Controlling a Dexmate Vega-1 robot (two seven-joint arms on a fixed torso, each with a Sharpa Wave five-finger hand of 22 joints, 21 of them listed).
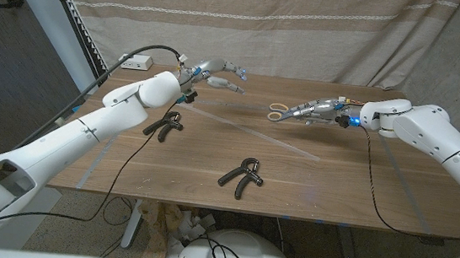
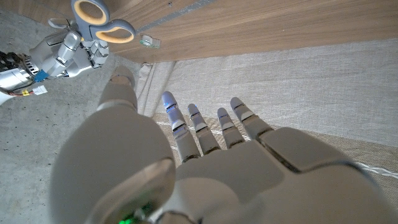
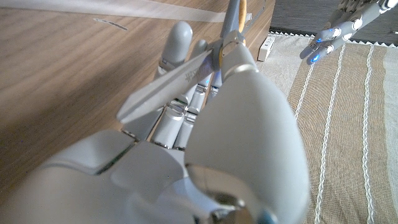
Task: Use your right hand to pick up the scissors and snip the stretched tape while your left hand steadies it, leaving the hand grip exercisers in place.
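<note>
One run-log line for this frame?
right hand: holds scissors | left hand: open, raised | tape: uncut | grip exercisers: on table

Matt wood-grain worktop [image 1: 310,179]; clear glossy tape [image 1: 251,131] across it. Scissors [image 3: 186,78] in the right robot hand [image 1: 321,111] show brushed metal blades. Robot hand shells are smooth plastic. Coarse woven cloth [image 1: 307,26] hangs beyond.

Grey-and-orange-handled scissors [image 1: 281,112], black grip exercisers [image 1: 242,174], brown wooden table [image 1: 310,179], beige curtain [image 1: 307,26] with white stripes

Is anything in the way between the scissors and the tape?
Nothing visible. The right hand holds the scissors above the table, and the tape runs just below. Both grip exercisers lie nearer the robot.
</note>
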